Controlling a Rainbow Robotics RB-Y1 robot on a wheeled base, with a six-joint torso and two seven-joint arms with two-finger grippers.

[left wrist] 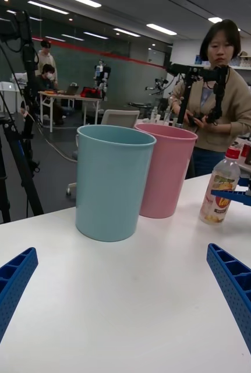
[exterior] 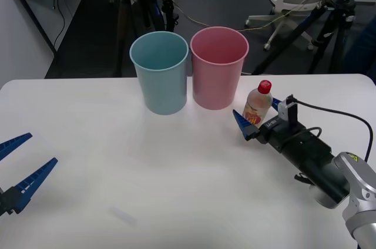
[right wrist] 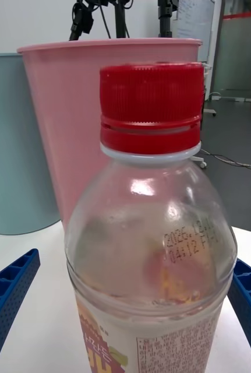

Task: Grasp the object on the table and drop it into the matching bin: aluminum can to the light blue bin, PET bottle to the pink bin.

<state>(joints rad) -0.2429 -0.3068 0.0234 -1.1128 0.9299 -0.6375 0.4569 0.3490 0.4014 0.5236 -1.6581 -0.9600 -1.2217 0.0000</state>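
PET bottle (right wrist: pixel 151 245) between open right gripper (exterior: pixel 258 118)

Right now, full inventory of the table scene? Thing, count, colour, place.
PET bottle: 1, clear with red cap and yellow-orange label, upright on the table right of the pink bin, between the right gripper's fingers
pink bin: 1, pink, far centre of the table, right of the blue one
light blue bin: 1, pale blue, beside the pink bin on its left
table: 1, white, in front of the robot
right gripper: 1, blue fingers, open around the bottle
left gripper: 1, blue fingers, open, near left edge of the table
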